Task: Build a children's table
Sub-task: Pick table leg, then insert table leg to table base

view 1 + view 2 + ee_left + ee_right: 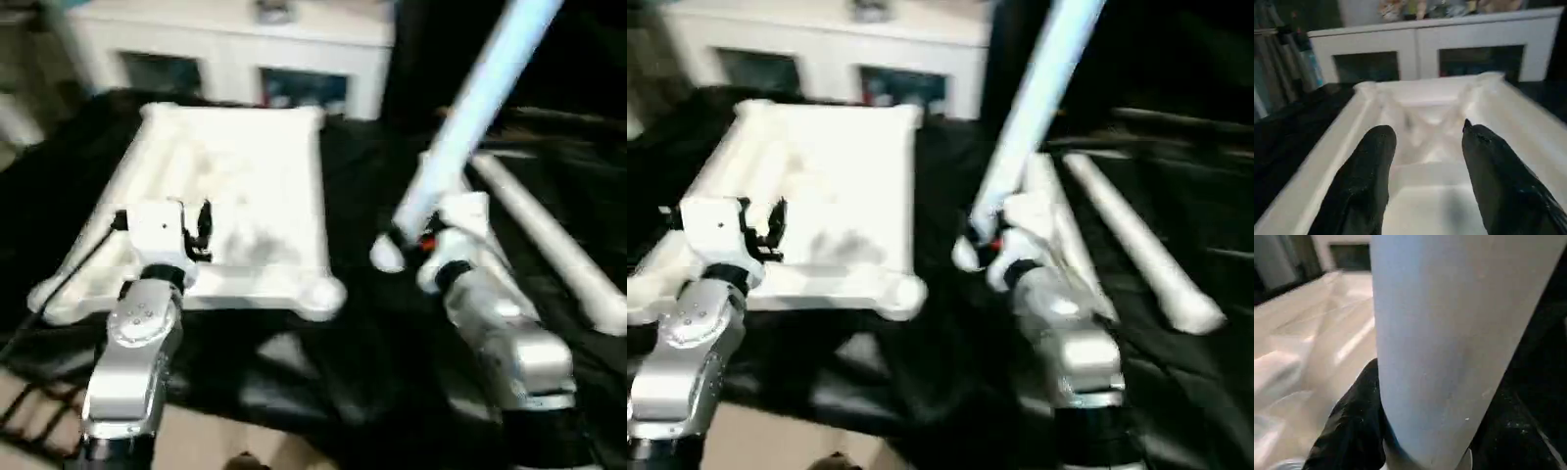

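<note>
Leg-fitting step, by our reading. We hold one leg [468,127] in our right gripper [1400,431], fingers clamped round its lower end; the leg tilts up and away over the black cloth [362,333]. The tabletop [230,186] lies underside up at left. Our left gripper [1425,161] hovers over its near edge, fingers spread, holding nothing.

Next, we judge: swing the leg's end to the near right socket [323,294], stand it straight, press in.

Count: one tabletop; three legs seen, one held, two lying [549,235] at right.
</note>
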Motion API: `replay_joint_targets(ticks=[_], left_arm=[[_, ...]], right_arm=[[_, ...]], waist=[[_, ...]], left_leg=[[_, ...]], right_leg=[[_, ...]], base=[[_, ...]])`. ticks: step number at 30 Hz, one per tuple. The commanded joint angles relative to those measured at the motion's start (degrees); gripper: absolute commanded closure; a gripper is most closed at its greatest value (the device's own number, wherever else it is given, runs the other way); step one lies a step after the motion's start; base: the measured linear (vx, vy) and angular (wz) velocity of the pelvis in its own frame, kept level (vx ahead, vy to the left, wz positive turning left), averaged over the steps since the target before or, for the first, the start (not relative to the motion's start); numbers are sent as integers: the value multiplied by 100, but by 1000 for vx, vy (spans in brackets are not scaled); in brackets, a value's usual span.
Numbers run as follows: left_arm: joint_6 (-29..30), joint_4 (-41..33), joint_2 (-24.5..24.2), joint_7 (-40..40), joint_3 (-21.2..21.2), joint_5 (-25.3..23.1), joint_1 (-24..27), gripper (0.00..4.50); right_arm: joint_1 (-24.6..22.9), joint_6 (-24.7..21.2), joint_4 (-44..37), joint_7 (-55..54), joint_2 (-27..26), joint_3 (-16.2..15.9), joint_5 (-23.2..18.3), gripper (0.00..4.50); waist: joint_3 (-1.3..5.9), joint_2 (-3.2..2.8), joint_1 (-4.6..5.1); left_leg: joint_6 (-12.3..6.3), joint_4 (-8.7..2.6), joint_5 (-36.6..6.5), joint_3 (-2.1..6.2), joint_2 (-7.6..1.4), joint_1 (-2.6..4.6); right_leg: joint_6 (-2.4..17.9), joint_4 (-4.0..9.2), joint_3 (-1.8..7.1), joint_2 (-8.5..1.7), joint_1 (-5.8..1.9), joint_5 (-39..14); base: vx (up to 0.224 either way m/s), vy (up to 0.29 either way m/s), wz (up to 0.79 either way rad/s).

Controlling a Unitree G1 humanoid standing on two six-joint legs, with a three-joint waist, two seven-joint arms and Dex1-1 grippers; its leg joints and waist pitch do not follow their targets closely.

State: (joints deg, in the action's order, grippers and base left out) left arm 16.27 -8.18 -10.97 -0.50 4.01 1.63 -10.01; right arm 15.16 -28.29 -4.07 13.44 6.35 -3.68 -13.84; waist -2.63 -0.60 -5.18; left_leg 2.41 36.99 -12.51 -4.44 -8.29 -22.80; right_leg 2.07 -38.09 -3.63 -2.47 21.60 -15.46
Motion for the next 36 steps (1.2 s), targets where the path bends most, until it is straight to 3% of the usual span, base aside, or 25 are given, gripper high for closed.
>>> replay_joint_targets(ticks=[1,2,3,4,5,6,7,8,9,10,11,12,13,15,16,19,20,21,23,26,29,35,36], left_arm=[[-6,22,-34,-81,-227,-164,-88,195],[25,-7,-31,-101,-227,-106,-120,195],[27,-18,-24,-110,-205,-61,-132,195],[6,5,-24,-127,-180,-26,-157,195],[5,16,-22,-125,-176,-23,-167,195],[-95,62,-13,-136,-166,-43,-177,195],[-146,101,22,-145,-171,-56,-194,195],[-134,108,37,-154,-169,-44,-195,195],[-128,111,37,-161,-170,-39,-193,195],[-38,159,-2,-665,-283,270,-105,195],[-243,235,-162,-1385,-558,486,5,195],[-313,267,-201,-1546,-637,510,13,195],[-108,381,-284,-1929,-754,672,-41,195],[241,536,-454,-2544,-929,900,-159,168],[298,640,-603,-2928,-1085,930,-239,161],[223,918,-1002,-3601,-1472,698,-427,147],[147,1149,-1211,-3934,-1664,513,-589,131],[159,1297,-1298,-4163,-1735,484,-702,123],[102,1648,-1505,-4609,-1923,387,-941,114],[-29,2187,-1684,-5036,-2147,218,-1264,114],[-275,2749,-1697,-5154,-2254,88,-1604,151],[-459,3605,-1687,-5684,-2328,63,-2160,198],[-425,3756,-1685,-5901,-2330,117,-2277,198]], right_arm=[[-59,115,-66,59,67,95,-41,262],[-55,140,-40,41,38,110,-47,262],[-45,157,-14,29,25,119,-43,262],[-28,197,28,17,23,137,-17,262],[-22,215,43,12,27,145,-2,262],[-22,261,89,-9,38,166,55,262],[-18,302,134,-10,73,197,100,262],[-20,315,145,-7,87,202,111,262],[-21,317,145,-5,89,201,112,262],[-55,325,119,86,103,219,39,262],[-61,284,76,203,102,250,-86,262],[-47,273,79,237,113,264,-114,262],[-13,269,90,339,150,262,-163,262],[40,283,119,458,209,244,-194,262],[80,276,145,533,255,238,-205,262],[117,141,106,795,403,195,-281,262],[120,54,47,985,525,159,-331,262],[115,41,9,1115,622,122,-335,262],[111,32,-21,1354,804,60,-316,262],[125,27,-12,1515,967,38,-280,262],[158,5,-16,1589,1034,41,-290,262],[183,-63,-83,1728,1113,5,-347,262],[189,-33,-50,1758,1124,-5,-331,262]], waist=[[386,-175,106],[365,-114,88],[345,-71,71],[303,-18,47],[270,-13,31],[258,0,38],[228,-18,53],[195,4,80],[187,17,84],[176,103,79],[191,89,54],[206,86,40],[215,78,49],[231,88,39],[241,60,41],[295,51,52],[300,-10,63],[305,1,62],[324,9,65],[340,14,64],[359,-10,70],[337,-15,76],[339,-44,68]], left_leg=[[-1377,-468,1370,277,-816,349],[-1069,-423,983,118,-612,269],[-895,-440,722,43,-533,211],[-487,-518,-60,-74,-454,139],[-71,-596,-933,-133,-450,175],[85,-629,-1273,-149,-451,197],[328,-688,-1810,-172,-448,237],[484,-734,-2134,-176,-449,239],[535,-747,-2230,-171,-447,234],[546,-755,-2299,-188,-437,243],[525,-747,-2230,-197,-425,252],[493,-738,-2128,-207,-422,246],[474,-760,-1925,-217,-433,234],[455,-764,-1744,-247,-441,220],[436,-755,-1682,-259,-426,218],[355,-731,-1147,-274,-429,160],[317,-720,-1016,-296,-418,172],[300,-704,-999,-305,-415,186],[234,-679,-712,-335,-406,173],[147,-660,-558,-365,-404,193],[105,-650,-472,-365,-420,206],[148,-665,-744,-383,-443,227],[169,-664,-792,-384,-453,233]], right_leg=[[841,133,166,-349,-19,736],[938,281,208,-451,-86,913],[1018,336,239,-511,-146,941],[1105,428,293,-595,-232,657],[1040,504,318,-618,-228,8],[983,535,327,-611,-219,-326],[823,610,332,-607,-188,-993],[635,675,343,-608,-174,-1450],[537,696,349,-610,-171,-1631],[362,754,371,-641,-147,-2015],[264,778,395,-669,-122,-2287],[221,796,414,-678,-110,-2302],[204,777,422,-648,-108,-2046],[273,724,421,-608,-98,-1592],[325,712,429,-604,-87,-1507],[449,621,425,-571,-145,-652],[505,618,420,-543,-142,-353],[521,609,421,-522,-130,-241],[659,565,417,-530,-181,245],[806,546,412,-526,-196,490],[911,522,409,-539,-214,683],[1109,559,409,-563,-213,375],[1126,559,412,-576,-212,286]], base=[[-24,117,7],[-24,117,7],[-55,90,3],[-76,53,2],[-76,53,2],[-85,23,3],[-82,9,-1],[-82,9,-1],[-70,8,-8],[-56,4,-10],[-56,4,-10],[0,0,0],[0,0,0],[0,0,0],[0,0,0],[0,0,0],[0,0,0],[0,0,0],[0,0,0],[0,0,0],[0,0,0],[0,0,0],[0,0,0]])
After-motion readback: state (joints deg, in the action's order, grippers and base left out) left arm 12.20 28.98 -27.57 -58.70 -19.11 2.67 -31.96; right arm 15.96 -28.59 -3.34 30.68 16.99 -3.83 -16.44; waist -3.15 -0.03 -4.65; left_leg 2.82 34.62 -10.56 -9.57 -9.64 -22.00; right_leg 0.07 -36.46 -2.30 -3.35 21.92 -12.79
